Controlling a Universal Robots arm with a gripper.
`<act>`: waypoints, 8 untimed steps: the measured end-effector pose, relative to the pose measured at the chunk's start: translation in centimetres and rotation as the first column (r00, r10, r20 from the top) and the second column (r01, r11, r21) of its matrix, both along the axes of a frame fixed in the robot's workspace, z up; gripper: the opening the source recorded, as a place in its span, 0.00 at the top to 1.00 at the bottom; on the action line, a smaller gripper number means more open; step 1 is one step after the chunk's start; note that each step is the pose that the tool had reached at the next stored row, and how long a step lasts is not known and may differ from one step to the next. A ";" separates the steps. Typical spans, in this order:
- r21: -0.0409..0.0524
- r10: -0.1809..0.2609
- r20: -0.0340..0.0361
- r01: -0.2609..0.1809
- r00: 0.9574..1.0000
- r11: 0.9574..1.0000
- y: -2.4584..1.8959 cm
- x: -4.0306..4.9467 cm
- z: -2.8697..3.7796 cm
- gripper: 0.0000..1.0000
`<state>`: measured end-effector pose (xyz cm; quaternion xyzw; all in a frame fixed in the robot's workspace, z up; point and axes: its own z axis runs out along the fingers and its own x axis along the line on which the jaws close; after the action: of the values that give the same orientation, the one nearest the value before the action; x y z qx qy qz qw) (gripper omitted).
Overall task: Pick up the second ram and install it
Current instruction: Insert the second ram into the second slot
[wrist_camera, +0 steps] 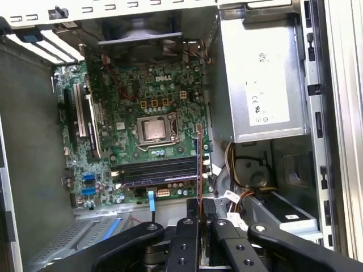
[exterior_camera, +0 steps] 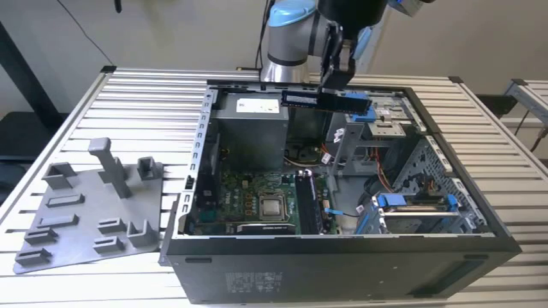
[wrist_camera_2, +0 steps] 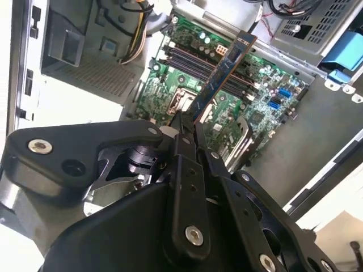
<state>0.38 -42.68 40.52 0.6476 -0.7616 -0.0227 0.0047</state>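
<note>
Dark blue-black memory stick (exterior_camera: pixel 325 101), 1 item, pale label on its face. It is held in the air above the far part of the open computer case (exterior_camera: pixel 342 269). Its long side is about level in the exterior view, and it is clear of everything beneath it. In the second wrist view the memory stick (wrist_camera_2: pixel 221 76) reaches from the fingers out over the green board, its far end above the slots and seated in none.

Black gripper (exterior_camera: pixel 335 82), 1 item, on a grey and blue arm (exterior_camera: pixel 291 32). Its 2 fingers (wrist_camera_2: pixel 184 141) are clamped tight on the middle of the stick.

Green circuit board (wrist_camera: pixel 125 107), 1 item, lying flat on the case floor. A bare silver processor socket (wrist_camera: pixel 154 128) sits near its middle, with a bank of long black slots (wrist_camera: pixel 161 170) just beside it. In the first wrist view the stick shows edge-on as a thin line crossing 1 end of that bank.

Grey metal power box (wrist_camera: pixel 261 85), 1 item, in a corner of the case beside the board.

Blue plastic drive bracket (exterior_camera: pixel 411 202), 1 item, inside the case to the exterior view's right of the board.

Grey plastic tray (exterior_camera: pixel 86 218), 1 item, with upright posts and small pockets. It lies on the table just beside the case, on the exterior view's left.

Silver slatted table (exterior_camera: pixel 68 115), 1 item, bearing the case and the tray.
</note>
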 end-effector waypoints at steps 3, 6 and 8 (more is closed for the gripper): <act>0.000 -0.028 0.000 0.028 1.000 1.000 0.00 0.00 0.00 0.86; 0.000 -0.056 0.000 0.056 0.998 0.998 0.00 0.00 0.00 0.86; 0.000 -0.076 0.000 0.076 0.997 0.997 0.00 0.00 0.00 0.86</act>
<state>0.38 -42.68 40.52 0.6183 -0.7856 -0.0228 0.0039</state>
